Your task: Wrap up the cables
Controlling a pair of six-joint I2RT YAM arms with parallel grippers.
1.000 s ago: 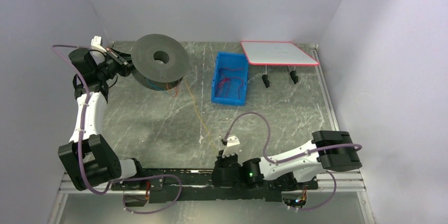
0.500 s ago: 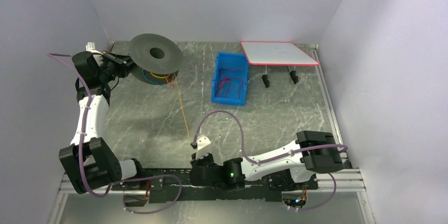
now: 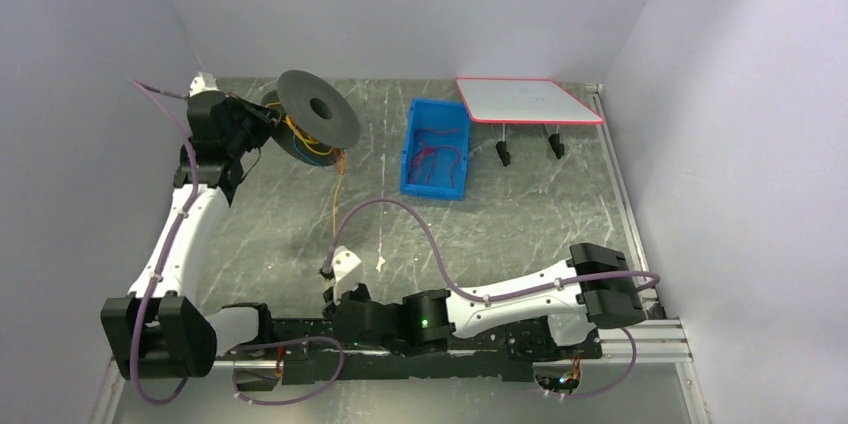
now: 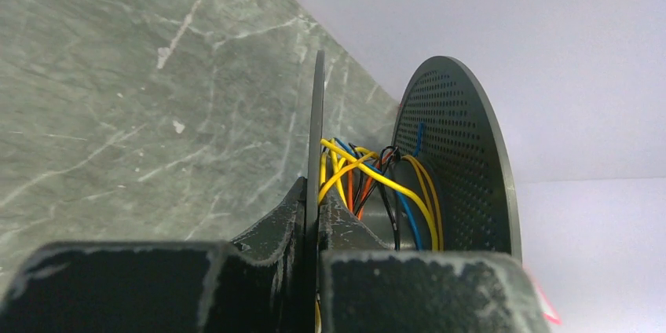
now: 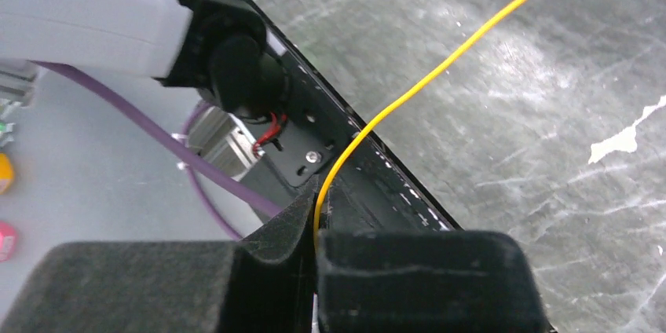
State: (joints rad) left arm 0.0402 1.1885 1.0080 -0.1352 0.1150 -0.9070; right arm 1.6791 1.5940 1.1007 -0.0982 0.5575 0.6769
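Grey worktop (image 3: 540, 234): left hand (image 4: 312, 219) clamps the spool (image 4: 459, 160) rim, right hand (image 5: 316, 227) pinches the yellow cable (image 5: 440, 70). Winding step, by the look of it; next, you turn the spool under tension.

Plain pale walls (image 3: 400, 4) w/ a lilac tint on 3 sides. Grey-green marbled surface (image 3: 540, 214) w/ white veins, metal rail (image 3: 660, 342) at near edge. Light is even, soft.

Yellow cable (image 5: 459, 46) tight inside right gripper (image 5: 316, 219)
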